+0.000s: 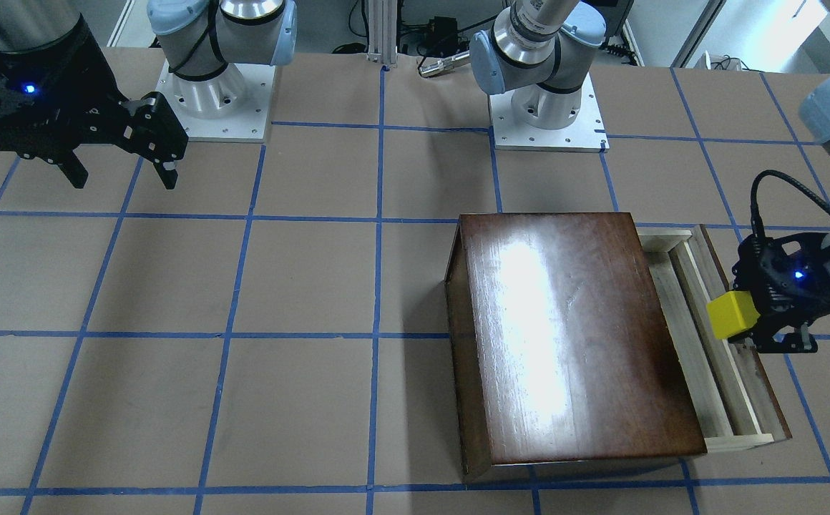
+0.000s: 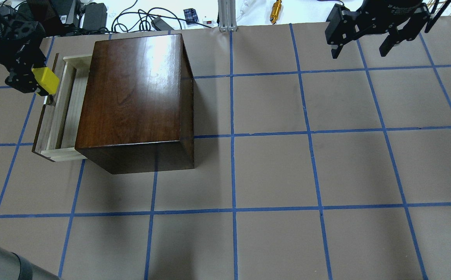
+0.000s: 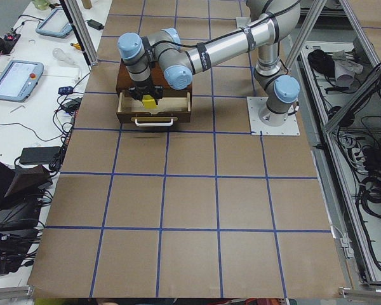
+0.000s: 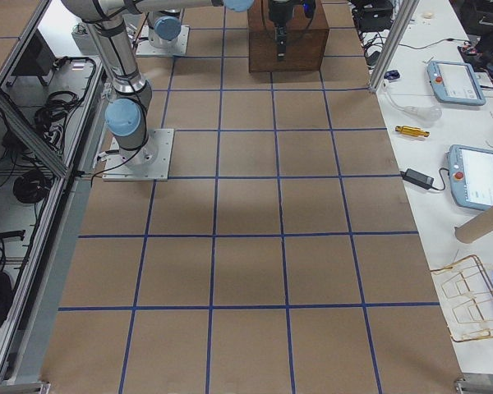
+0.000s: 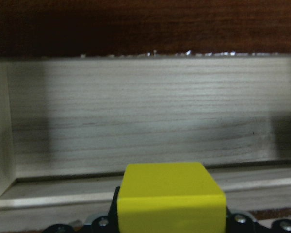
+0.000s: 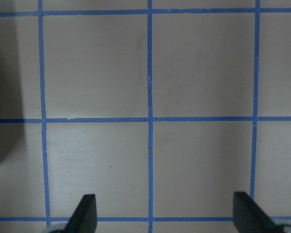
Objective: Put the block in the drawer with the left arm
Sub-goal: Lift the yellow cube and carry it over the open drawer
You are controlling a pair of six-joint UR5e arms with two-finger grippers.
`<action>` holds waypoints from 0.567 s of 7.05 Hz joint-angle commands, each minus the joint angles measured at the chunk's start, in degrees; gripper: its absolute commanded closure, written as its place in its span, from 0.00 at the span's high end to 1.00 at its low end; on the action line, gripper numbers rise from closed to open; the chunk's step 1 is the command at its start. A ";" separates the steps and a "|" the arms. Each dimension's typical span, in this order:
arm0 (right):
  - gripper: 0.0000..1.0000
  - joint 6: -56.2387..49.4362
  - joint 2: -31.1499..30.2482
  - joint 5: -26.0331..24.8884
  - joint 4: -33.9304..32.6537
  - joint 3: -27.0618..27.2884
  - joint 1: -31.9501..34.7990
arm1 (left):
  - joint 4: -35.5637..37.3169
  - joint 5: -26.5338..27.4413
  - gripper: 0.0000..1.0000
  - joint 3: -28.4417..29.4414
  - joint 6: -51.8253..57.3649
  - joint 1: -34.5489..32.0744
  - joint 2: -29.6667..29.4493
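Observation:
The yellow block [image 1: 732,314] is held in my left gripper [image 1: 744,318], which is shut on it just above the front edge of the open drawer [image 1: 717,357]. The overhead view shows the same: block [image 2: 45,80], left gripper [image 2: 39,82], drawer [image 2: 60,112] pulled out of the dark-brown box [image 2: 136,97]. In the left wrist view the block [image 5: 169,201] fills the bottom, with the pale drawer floor [image 5: 150,121] beyond it. My right gripper [image 2: 361,48] is open and empty, high over the far right of the table; its fingertips [image 6: 87,213] show in the right wrist view.
The two arm bases [image 1: 547,107] stand at the table's robot side. Brown paper with blue tape grid lines [image 2: 287,175] covers the table. Cables and small items [image 2: 276,9] lie beyond the far table edge.

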 commanded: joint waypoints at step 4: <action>1.00 -0.07 -0.02 -0.09 0.00 0.00 -0.08 | 8.56 -0.36 0.00 -7.36 -0.40 -0.62 0.41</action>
